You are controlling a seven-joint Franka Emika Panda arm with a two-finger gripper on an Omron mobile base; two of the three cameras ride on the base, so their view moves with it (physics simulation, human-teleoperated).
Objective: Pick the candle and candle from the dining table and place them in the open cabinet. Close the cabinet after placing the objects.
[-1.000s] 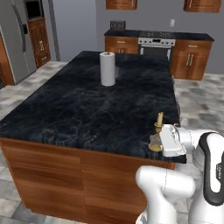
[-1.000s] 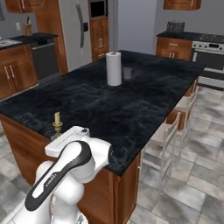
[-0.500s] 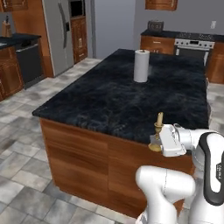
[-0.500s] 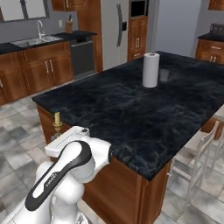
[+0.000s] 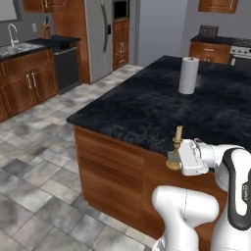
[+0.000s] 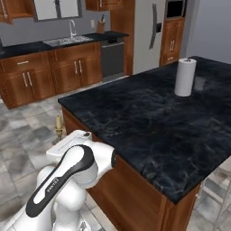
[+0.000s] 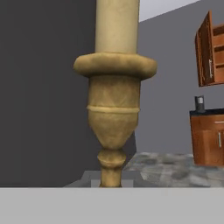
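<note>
I have the thin taper candle [image 5: 176, 147] clamped in the fingers [image 5: 172, 156], which are closed tight on its brass holder. In the left base view it stands upright just off the near edge of the counter [image 5: 147, 105], in front of the reddish-brown wood side, with the cream taper rising above the white hand. From the right base view the candle [image 6: 58, 126] shows at the near left, past the counter's [image 6: 149, 122] corner and over the grey tiled floor [image 6: 27, 149].

Through the hand view the candle [image 7: 114, 100] stands very close, its turned brass stem and drip cup upright in the middle, the cream wax running out of the top of the picture. At the right of that view a cabinet [image 7: 210, 48] hangs high on the wall with its door swung open.

A white paper-towel roll [image 5: 188, 75] stands upright on the far part of the counter, well apart from the candle.
</note>
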